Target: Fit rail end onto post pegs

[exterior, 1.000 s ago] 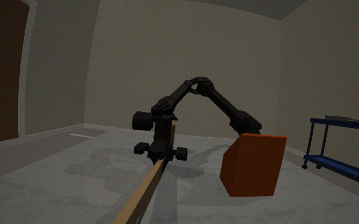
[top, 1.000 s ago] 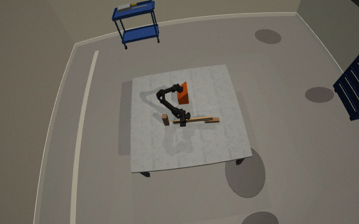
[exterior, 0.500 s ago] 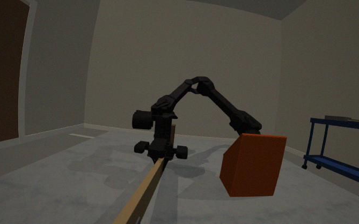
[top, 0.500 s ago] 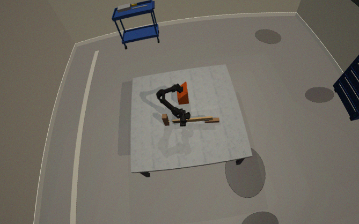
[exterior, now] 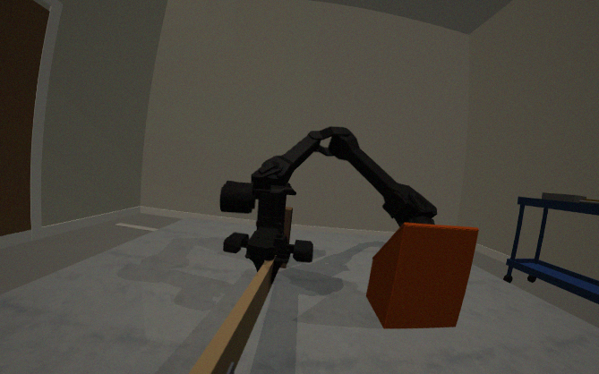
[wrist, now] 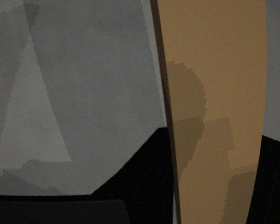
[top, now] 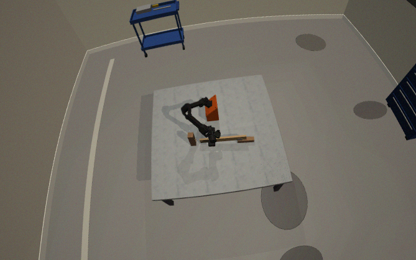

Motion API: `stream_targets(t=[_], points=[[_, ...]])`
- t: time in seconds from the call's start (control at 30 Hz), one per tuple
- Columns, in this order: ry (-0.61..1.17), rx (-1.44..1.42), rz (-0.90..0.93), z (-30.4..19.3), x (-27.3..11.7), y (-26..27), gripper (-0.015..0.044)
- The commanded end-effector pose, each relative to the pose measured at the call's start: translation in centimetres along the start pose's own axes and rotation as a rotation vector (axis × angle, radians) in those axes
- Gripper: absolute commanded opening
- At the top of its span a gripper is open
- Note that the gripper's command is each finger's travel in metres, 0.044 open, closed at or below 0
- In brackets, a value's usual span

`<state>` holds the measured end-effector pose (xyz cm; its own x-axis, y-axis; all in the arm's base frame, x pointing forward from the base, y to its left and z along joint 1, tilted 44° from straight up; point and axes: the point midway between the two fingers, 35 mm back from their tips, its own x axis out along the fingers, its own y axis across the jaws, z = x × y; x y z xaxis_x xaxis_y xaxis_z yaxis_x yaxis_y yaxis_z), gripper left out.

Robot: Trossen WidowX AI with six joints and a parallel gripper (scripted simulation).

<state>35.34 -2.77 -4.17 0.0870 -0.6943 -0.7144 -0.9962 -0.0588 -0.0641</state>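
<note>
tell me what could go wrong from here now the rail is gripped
1. The gripper is shut on the rail near its post end, so lifting could drag the far end out of the footboard block.
2. A gap separates rail and post; slight misalignment could jam the pegs, which aren't discernible here.

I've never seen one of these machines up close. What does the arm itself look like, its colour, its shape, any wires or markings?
The arm is matte black throughout: slim links joined by chunky rounded joints, ending in a boxy gripper. No cables or markings show.
</note>
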Motion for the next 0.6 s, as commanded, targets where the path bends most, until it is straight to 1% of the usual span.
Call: stream_targets(t=[0.0, 0.57], points=[[-0.014, -0.002, -0.012, 0.28, -0.76, -0.41, 0.0], [-0.014, -0.002, -0.012, 0.27, -1.62, -0.46, 0.0]])
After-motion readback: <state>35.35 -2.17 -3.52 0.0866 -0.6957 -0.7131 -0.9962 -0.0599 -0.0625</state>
